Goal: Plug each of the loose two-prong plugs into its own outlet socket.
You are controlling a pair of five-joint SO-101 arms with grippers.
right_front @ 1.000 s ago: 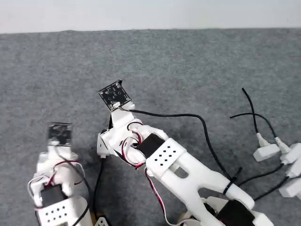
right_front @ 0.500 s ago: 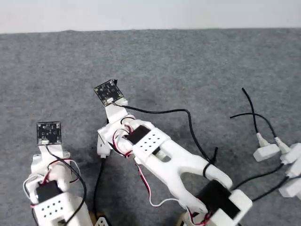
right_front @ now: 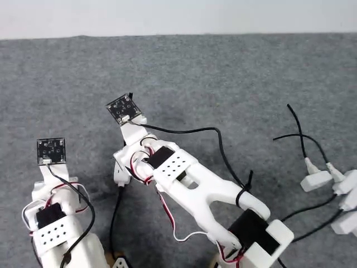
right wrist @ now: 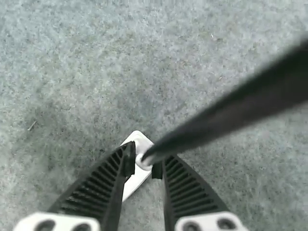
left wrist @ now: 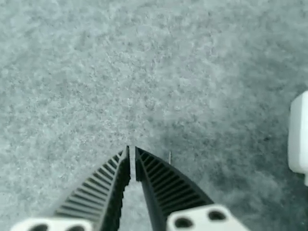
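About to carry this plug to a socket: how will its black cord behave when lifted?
Probably floppy: the cord is thin and runs free off the plug. Likely light, though its drag may tug the plug. Pinched near its cord end, the small plug could twist in the jaws.

The grey felt-covered table [right_front: 223, 67] bears a white plug [right_front: 315, 180] whose black cord [right_front: 295, 119] trails from it toward the far edge, with more white plugs [right_front: 347, 183] just beside it.
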